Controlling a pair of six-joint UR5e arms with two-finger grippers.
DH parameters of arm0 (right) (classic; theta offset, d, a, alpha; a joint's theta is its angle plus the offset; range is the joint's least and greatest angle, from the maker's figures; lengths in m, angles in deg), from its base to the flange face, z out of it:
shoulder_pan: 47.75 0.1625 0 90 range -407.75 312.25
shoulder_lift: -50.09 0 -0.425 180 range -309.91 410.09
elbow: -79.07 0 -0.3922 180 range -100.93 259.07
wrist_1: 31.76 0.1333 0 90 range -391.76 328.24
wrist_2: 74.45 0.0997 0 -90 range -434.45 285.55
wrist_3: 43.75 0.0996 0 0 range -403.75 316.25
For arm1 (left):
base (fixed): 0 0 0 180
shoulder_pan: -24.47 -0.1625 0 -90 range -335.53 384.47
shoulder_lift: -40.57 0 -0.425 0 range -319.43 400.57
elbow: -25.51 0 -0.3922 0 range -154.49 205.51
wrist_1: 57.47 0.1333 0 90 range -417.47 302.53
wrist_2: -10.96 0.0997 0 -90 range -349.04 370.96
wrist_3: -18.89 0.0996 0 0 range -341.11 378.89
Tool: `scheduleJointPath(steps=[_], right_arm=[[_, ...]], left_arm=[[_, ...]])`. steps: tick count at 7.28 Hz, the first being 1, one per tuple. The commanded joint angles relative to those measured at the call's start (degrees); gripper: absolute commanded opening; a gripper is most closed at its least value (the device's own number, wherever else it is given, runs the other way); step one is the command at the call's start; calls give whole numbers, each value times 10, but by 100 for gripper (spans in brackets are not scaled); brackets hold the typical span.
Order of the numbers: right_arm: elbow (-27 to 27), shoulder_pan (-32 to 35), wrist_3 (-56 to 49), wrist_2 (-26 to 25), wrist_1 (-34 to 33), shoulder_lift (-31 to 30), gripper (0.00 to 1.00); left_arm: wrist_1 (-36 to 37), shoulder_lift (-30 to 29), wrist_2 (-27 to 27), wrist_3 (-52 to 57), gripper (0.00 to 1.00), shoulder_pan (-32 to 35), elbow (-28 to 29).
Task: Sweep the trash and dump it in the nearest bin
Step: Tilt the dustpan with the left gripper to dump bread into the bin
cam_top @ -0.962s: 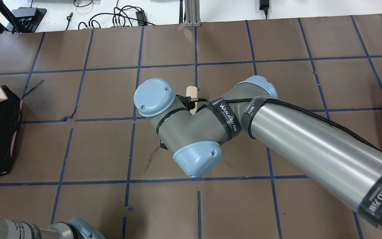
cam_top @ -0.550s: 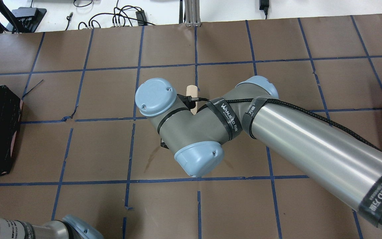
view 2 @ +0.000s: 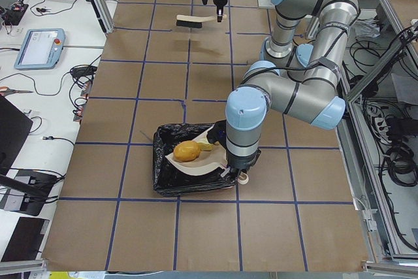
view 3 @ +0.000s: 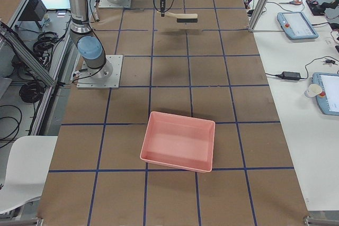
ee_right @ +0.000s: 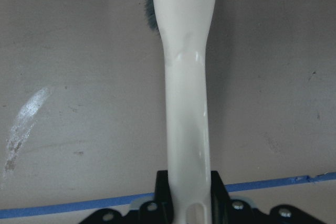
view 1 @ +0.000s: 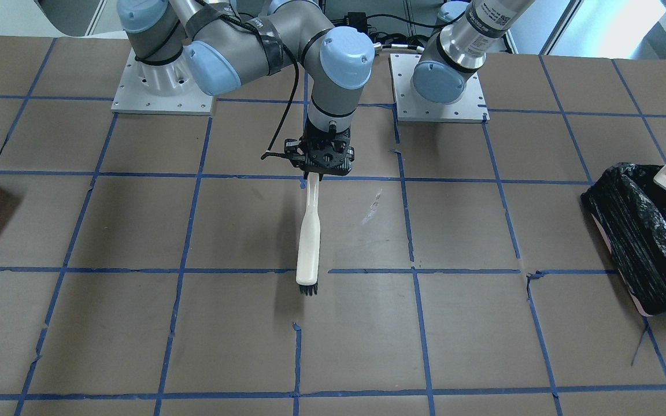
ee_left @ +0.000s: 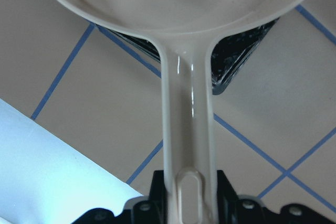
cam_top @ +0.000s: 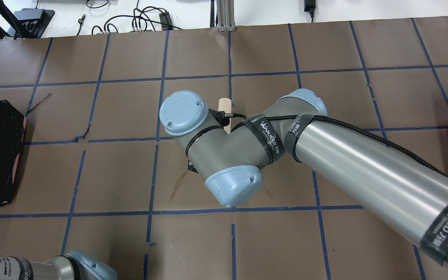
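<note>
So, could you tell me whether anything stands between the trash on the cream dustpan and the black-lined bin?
Nothing visible does: the cream plastic dustpan hangs over the open black-bag-lined bin, with the orange-brown lump lying on it.

Right arm (cam_top: 364, 167): polished silver tube; dark grey joint housings; round pale-blue end caps (cam_top: 183, 112), two small screws each. Black braided cable (cam_top: 368, 136) along the tube, looping on to the wrist. Black straps (cam_top: 267, 137) with white "WANJEED" lettering; another at 4 o'clock in the overhead view.
Left arm (view 2: 287, 93): same silver tube, grey housings, blue caps; black band with white print near its base.
Base plates (view 1: 165, 104): two, square, light grey metal, bolt holes along the edges, at 12 o'clock in the front-facing view.
Right gripper (view 1: 314, 175): black openwork body, silver screw heads.
</note>
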Motion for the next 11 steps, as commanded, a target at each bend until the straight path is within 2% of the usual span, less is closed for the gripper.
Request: scheduleJointPath(steps=[1, 5, 6, 9, 11], right_arm=[[0, 0, 2, 0, -6, 0, 5], [0, 1, 2, 0, -6, 0, 6], [1, 1, 2, 0, -7, 0, 5], [-7, 3, 2, 8, -14, -1, 5], [-26, 5, -1, 6, -22, -2, 5]], left_arm=[[41, -20, 9, 12, 0, 0, 1], [119, -19, 45, 19, 0, 7, -12], [139, -18, 75, 22, 0, 13, -12], [185, -6, 124, 31, 0, 52, -19], [228, 6, 147, 38, 0, 75, -49]])
